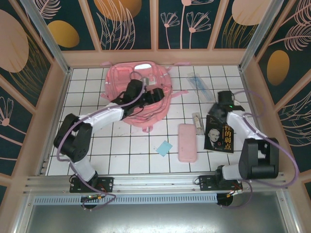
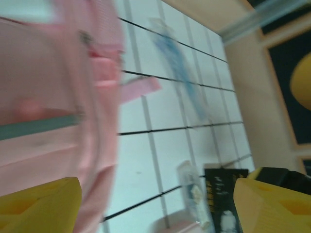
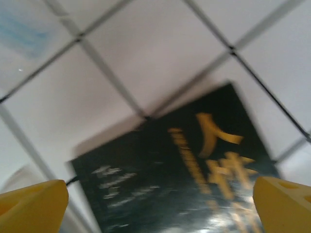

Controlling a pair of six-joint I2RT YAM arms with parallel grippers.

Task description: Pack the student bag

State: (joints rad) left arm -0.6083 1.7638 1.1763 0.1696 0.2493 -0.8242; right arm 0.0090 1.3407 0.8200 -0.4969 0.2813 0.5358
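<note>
The student bag point(image 1: 138, 92) is a large pink backpack lying at the back left of the tiled table, and it shows blurred at the left of the left wrist view point(image 2: 48, 97). My left gripper point(image 1: 159, 93) hovers over the bag's right side. Its yellow fingers point(image 2: 39, 206) stand wide apart, so the left gripper point(image 2: 155, 208) is open and empty. My right gripper point(image 1: 222, 108) hangs above the top edge of a black book point(image 1: 221, 133). The right gripper point(image 3: 158, 208) is open too, with the book's cover point(image 3: 194, 179) below it, untouched.
A flat pink pencil case point(image 1: 186, 142) lies near the centre beside a small clear packet point(image 1: 197, 121). A blue note point(image 1: 164, 148) sits to its left. A clear packet with a blue item point(image 1: 199, 82) lies at the back right. Wooden walls enclose the table.
</note>
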